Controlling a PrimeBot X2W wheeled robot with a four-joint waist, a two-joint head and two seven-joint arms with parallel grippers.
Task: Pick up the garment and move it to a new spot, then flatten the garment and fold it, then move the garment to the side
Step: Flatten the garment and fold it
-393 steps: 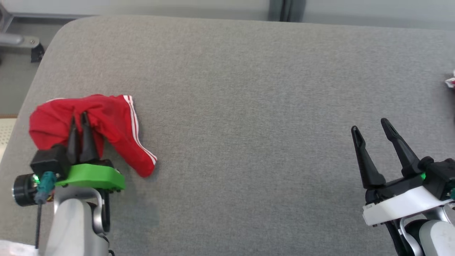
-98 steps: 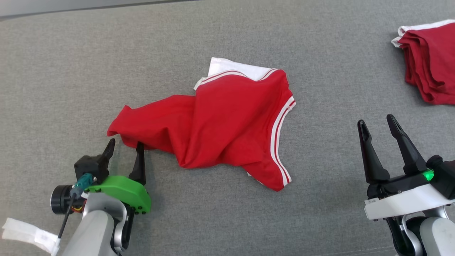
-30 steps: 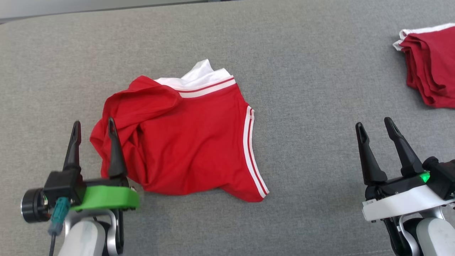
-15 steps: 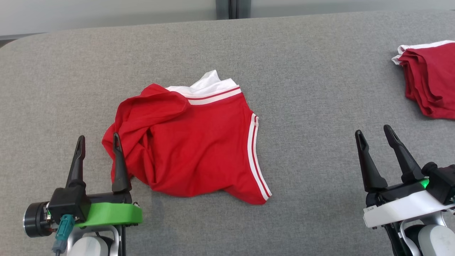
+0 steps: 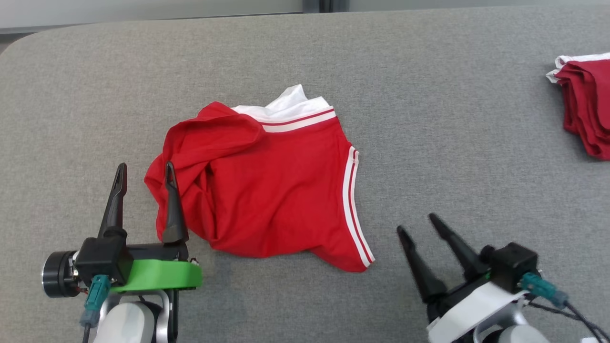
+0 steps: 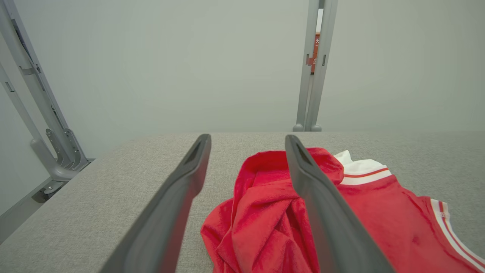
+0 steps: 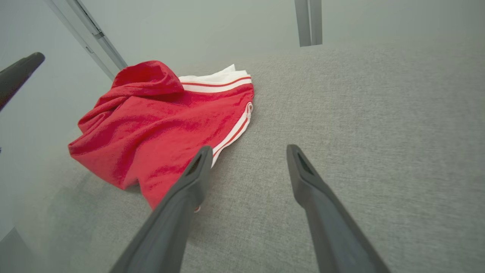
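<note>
A red garment (image 5: 267, 186) with white stripes and a white band lies crumpled in the middle of the grey padded surface (image 5: 429, 133). In the left wrist view the garment (image 6: 273, 212) bunches up just beyond the fingers. My left gripper (image 5: 145, 166) stands open at the garment's left edge, its right finger over the cloth, nothing held. My right gripper (image 5: 417, 224) is open and empty, just right of the garment's lower striped corner. In the right wrist view, that gripper (image 7: 246, 149) points past the striped hem of the garment (image 7: 159, 125).
A stack of folded red garments (image 5: 586, 105) sits at the far right edge of the surface. Grey metal posts (image 6: 314, 64) and a pale wall stand behind the surface. Bare padding lies to the right of the garment.
My right gripper has swung left and down toward the garment's lower right corner. The head camera has shifted a little; the left gripper and garment keep their relation.
</note>
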